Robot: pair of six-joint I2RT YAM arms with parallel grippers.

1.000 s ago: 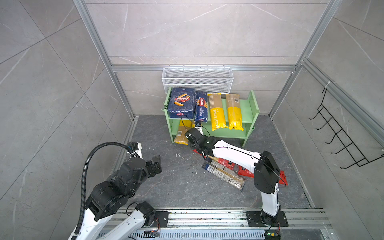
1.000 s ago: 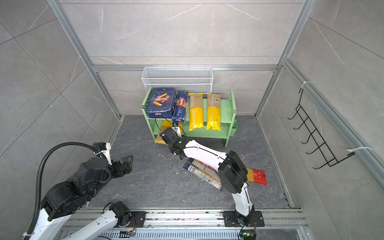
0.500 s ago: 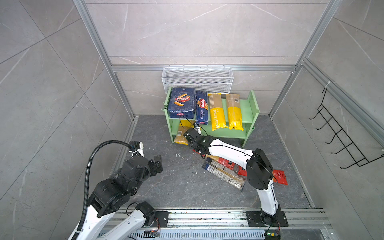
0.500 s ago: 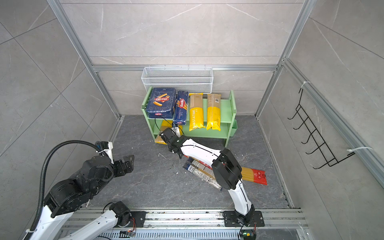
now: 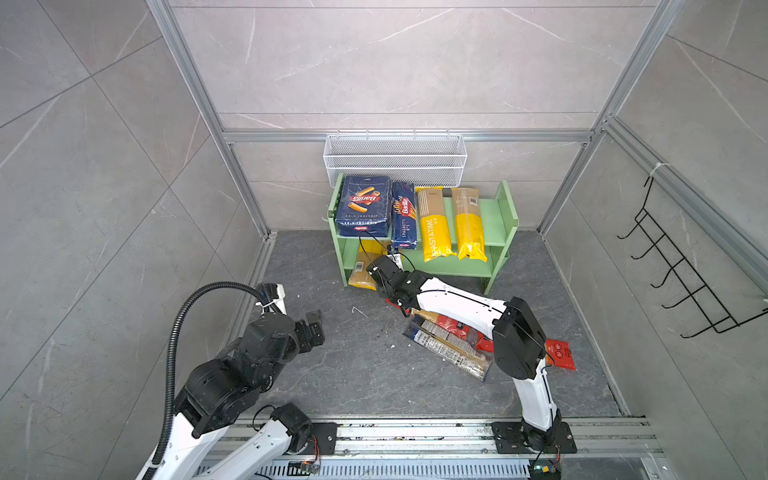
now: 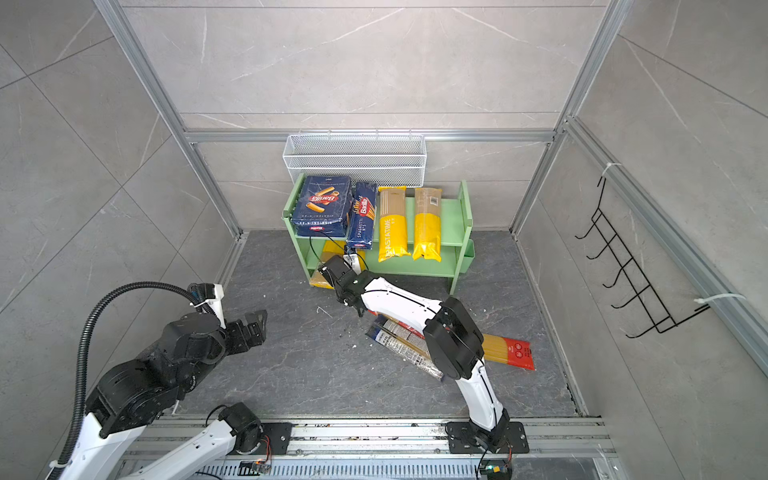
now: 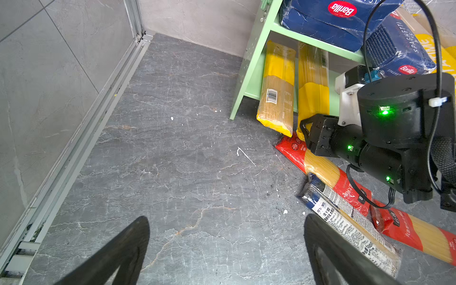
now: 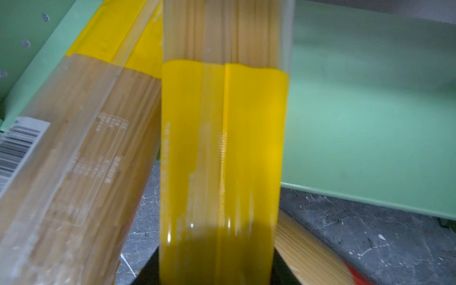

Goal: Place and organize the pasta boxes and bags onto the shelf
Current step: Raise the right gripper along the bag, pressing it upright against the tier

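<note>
The pale green shelf [image 5: 496,218] carries both blue pasta boxes [image 5: 365,205] and two yellow bags [image 5: 432,226] on its upper tier. My right gripper [image 5: 380,266] is at the lower tier's left end, shut on a yellow-and-clear bag [image 8: 222,148] whose far end lies inside the tier. Another yellow bag [image 7: 277,93] leans beside it. On the floor lie two red-ended bags [image 7: 328,172] and a black-and-white printed bag [image 5: 449,347]. My left gripper [image 7: 225,222] hangs open over bare floor, left of them.
A white wire basket [image 5: 395,160] hangs on the back wall just above the shelf. A black hook rack [image 5: 681,282] is on the right wall. My right arm's forearm and elbow [image 5: 517,336] stretch over the floor bags. Metal rails [image 5: 415,432] edge the front.
My right arm's elbow has swung a little to the left while its gripper stays at the lower tier with the yellow bag. The left gripper has stayed in place.
</note>
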